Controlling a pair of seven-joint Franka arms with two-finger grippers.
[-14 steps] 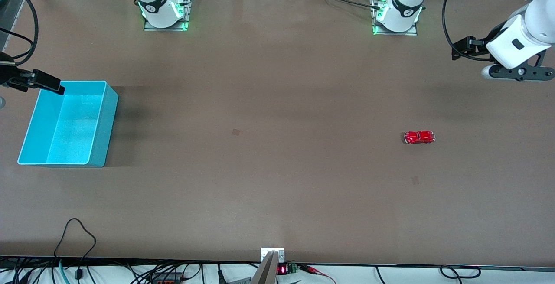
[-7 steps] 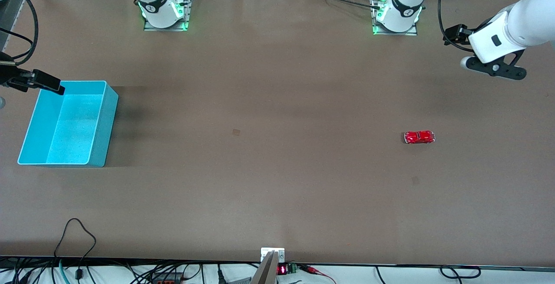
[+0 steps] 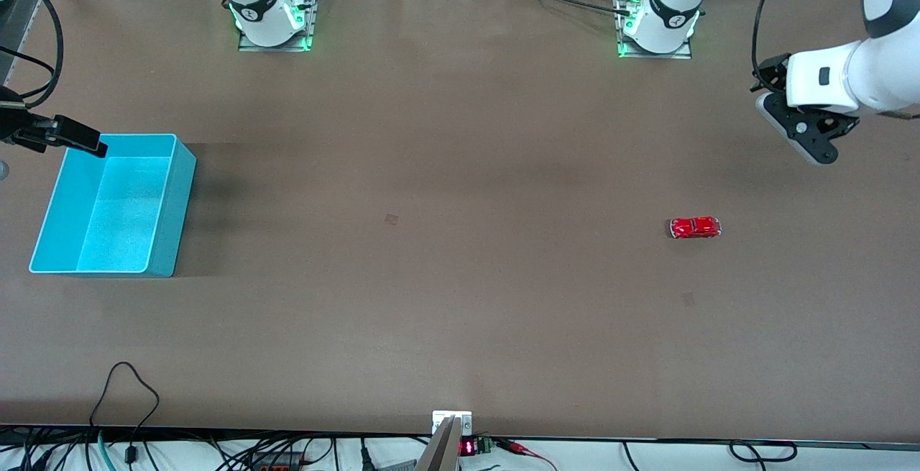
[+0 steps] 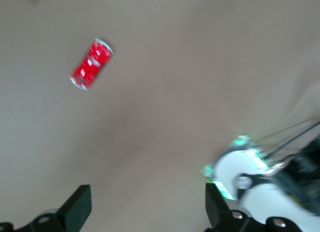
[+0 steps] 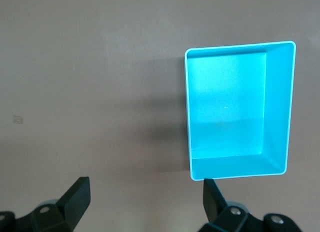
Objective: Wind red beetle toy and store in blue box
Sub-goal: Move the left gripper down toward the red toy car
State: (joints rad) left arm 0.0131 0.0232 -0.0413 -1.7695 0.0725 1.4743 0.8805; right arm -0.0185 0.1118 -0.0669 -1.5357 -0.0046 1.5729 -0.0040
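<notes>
The red beetle toy sits upright on the brown table toward the left arm's end; it also shows in the left wrist view. My left gripper hangs in the air over bare table close to that end, off to one side of the toy; in its wrist view it is open and empty. The blue box stands empty at the right arm's end. My right gripper waits over the box's corner, open and empty, with the box just ahead of one fingertip.
The two arm bases stand at the table edge farthest from the front camera; the left arm's base also shows in the left wrist view. Cables lie along the nearest edge. Small dark marks dot the table.
My left gripper has swung and turned above the table's end, ending lower in the front view and closer to the toy. The toy, the box and the right arm have not moved.
</notes>
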